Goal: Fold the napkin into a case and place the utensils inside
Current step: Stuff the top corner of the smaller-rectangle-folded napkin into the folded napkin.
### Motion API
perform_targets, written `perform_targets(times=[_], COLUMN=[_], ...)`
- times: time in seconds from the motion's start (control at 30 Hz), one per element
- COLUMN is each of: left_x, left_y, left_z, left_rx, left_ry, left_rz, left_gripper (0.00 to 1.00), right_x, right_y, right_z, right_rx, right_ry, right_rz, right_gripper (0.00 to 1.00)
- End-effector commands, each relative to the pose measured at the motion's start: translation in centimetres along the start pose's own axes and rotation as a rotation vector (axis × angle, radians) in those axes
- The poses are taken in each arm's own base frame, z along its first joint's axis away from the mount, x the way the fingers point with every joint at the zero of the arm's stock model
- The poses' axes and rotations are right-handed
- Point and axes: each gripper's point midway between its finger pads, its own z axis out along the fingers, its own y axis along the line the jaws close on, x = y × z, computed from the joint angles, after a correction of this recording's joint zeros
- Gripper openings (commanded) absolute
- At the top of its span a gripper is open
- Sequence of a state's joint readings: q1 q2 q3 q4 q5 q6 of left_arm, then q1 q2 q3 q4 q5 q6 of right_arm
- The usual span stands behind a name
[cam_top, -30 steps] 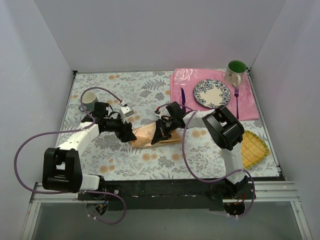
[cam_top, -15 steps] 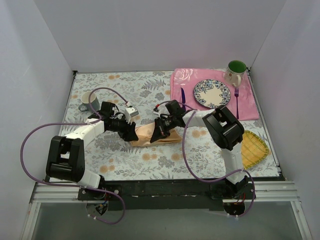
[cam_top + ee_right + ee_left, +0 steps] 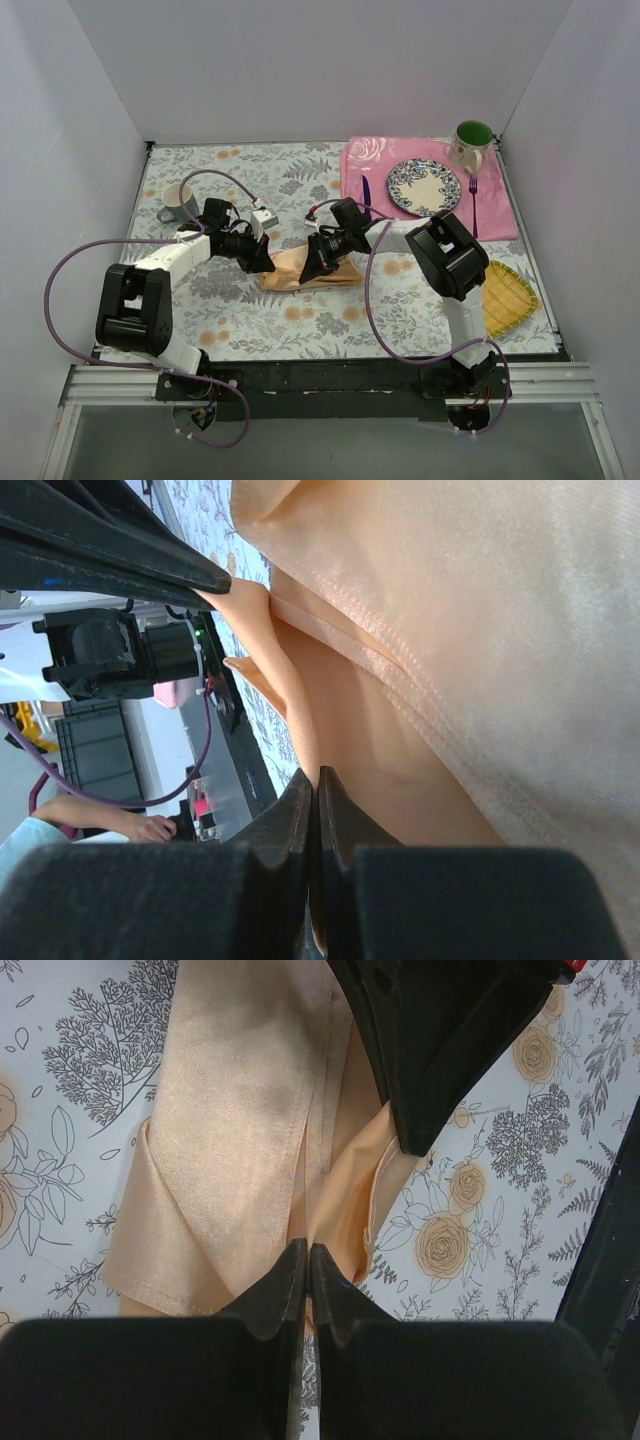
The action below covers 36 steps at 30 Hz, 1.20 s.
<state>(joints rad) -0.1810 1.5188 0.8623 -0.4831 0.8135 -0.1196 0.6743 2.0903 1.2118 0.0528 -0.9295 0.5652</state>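
Note:
The peach napkin [image 3: 296, 272] lies folded into a narrow strip on the flowered table, between my two grippers. My left gripper [image 3: 264, 262] is shut on a cloth fold at its left end; in the left wrist view the gripper [image 3: 307, 1251] pinches a raised ridge of napkin [image 3: 240, 1110]. My right gripper [image 3: 313, 267] is shut on a cloth edge from the right, and the right wrist view shows the gripper [image 3: 318, 777] clamping the napkin [image 3: 460, 630]. The purple knife [image 3: 367, 200] and the fork [image 3: 474, 205] lie on either side of the plate [image 3: 425, 187].
The plate sits on a pink floral placemat [image 3: 372, 160] at the back right, with a green-lined mug [image 3: 472, 143] behind it. A yellow ribbed mat [image 3: 508, 297] lies at the right edge. A grey mug [image 3: 178, 200] stands just behind the left arm.
The left gripper, open a second ago, has moved down to the napkin's left end and shut on a fold. The right gripper has stayed shut on the cloth.

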Motion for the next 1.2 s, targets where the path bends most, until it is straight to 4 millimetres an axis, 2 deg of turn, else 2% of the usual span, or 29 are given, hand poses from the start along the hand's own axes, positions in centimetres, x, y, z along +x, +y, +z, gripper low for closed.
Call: perform_targets(times=[0.0,0.03,0.13,0.5,0.63,0.73,0.9,0.97,1.0,1.07,1.17], left_x=[-1.6,-1.5,-1.3,-1.5,-2.0,-2.1,-2.1,-2.1,-2.0,-2.0,-1.9], left_y=[-0.3,-0.3,-0.2,0.6,0.8,1.2,1.7,1.8,1.8,1.8,1.9], left_z=[-0.1,0.0,0.2,0.4,0.3,0.2,0.2,0.2,0.3,0.3,0.4], left_rx=[0.032,0.033,0.036,0.012,0.010,-0.001,-0.011,-0.014,-0.013,-0.012,-0.017], left_ry=[-0.034,-0.032,-0.024,-0.025,-0.037,-0.044,-0.044,-0.047,-0.045,-0.045,-0.049], left_rz=[0.036,0.032,0.022,-0.005,-0.021,-0.031,-0.061,-0.068,-0.072,-0.079,-0.083], left_gripper=[0.00,0.00,0.00,0.00,0.00,0.00,0.00,0.00,0.00,0.00,0.00], right_x=[-1.8,-1.9,-2.6,-4.5,-5.4,-5.5,-4.9,-5.0,-5.0,-5.5,-6.2], right_y=[2.4,2.6,3.0,3.0,3.1,2.6,2.1,2.3,1.9,1.7,1.2], right_z=[-0.3,-0.4,-0.5,0.4,0.5,0.9,1.4,1.7,1.9,2.1,2.4], right_rx=[-0.065,-0.070,-0.077,-0.068,-0.035,-0.008,0.014,0.012,0.015,0.023,0.039], right_ry=[-0.027,-0.031,-0.045,-0.057,-0.072,-0.063,-0.034,-0.028,-0.019,-0.013,0.004], right_rz=[-0.112,-0.126,-0.164,-0.222,-0.273,-0.305,-0.339,-0.359,-0.354,-0.381,-0.397], right_gripper=[0.12,0.20,0.29,0.36,0.49,0.52,0.51,0.45,0.37,0.32,0.34])
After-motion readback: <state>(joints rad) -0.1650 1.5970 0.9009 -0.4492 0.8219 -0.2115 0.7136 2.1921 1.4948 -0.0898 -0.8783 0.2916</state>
